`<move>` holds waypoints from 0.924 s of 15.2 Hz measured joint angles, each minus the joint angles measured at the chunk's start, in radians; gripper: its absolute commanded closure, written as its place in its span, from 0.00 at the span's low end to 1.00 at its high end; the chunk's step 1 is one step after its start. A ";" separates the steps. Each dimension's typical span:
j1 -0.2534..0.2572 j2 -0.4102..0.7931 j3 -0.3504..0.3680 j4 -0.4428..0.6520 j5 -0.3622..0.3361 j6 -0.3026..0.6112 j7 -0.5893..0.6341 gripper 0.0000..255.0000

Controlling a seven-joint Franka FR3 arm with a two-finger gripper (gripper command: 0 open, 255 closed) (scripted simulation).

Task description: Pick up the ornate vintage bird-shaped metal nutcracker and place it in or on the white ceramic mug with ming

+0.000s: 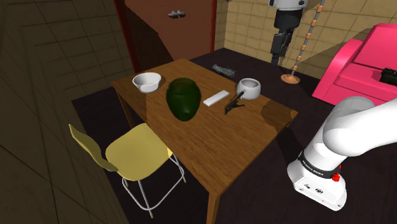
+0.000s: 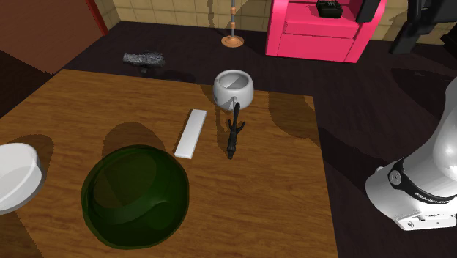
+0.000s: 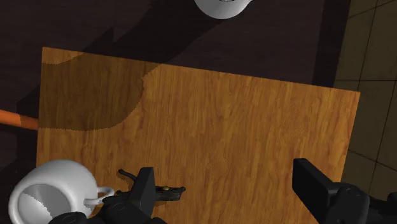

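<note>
Wooden table (image 1: 210, 146) bears a dark nutcracker (image 2: 233, 135) just beside the white mug (image 2: 234, 89). Judged rigid, weighty, slippery; grasp across its slim mid-body. Gripper (image 3: 228, 183) jaws wide, empty.

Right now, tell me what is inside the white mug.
Nothing shows inside the mug; its near wall hides part of the floor. The nutcracker lies on the table beside it.

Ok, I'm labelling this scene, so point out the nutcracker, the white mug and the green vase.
nutcracker (image 2: 233, 134), second exterior view, middle of its dark body
white mug (image 2: 244, 94), second exterior view, its outer wall
green vase (image 1: 184, 100), shoulder view, its rounded side
</note>
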 measured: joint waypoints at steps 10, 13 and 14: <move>0.064 0.113 -0.153 -0.121 -0.123 0.223 -0.364 0.00; 0.088 0.178 -0.208 -0.150 -0.161 0.318 -0.496 0.00; 0.095 0.210 -0.230 -0.152 -0.172 0.353 -0.543 0.00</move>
